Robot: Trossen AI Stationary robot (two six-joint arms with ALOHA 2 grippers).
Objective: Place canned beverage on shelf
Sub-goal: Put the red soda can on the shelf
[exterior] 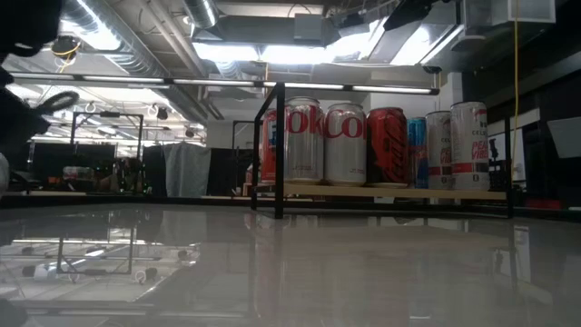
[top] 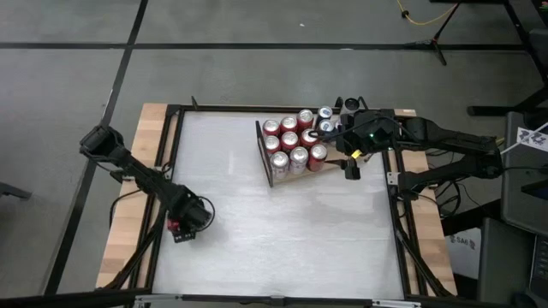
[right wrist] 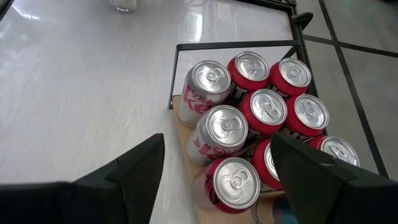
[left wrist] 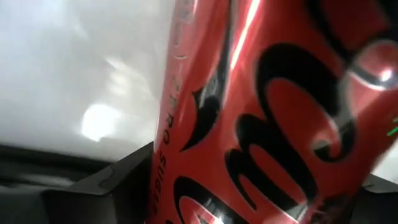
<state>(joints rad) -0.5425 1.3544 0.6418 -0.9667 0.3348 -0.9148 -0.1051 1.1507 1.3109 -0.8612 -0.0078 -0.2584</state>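
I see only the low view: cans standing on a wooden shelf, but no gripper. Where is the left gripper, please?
Observer: The left gripper is on the white table's left side, far from the flat light-brown wooden shelf. A red aluminium can is at it.
Operator: And the right gripper?
Observer: The right gripper is open and empty. It is above the silver-topped cans, on the shelf's side opposite the thin dark rail.

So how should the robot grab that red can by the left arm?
Around its round side wall, at the middle. In the left wrist view the red can fills the gap between the left gripper's dark fingers, so coming from the side fits: the straight, smooth wall gives both fingers flat contact.
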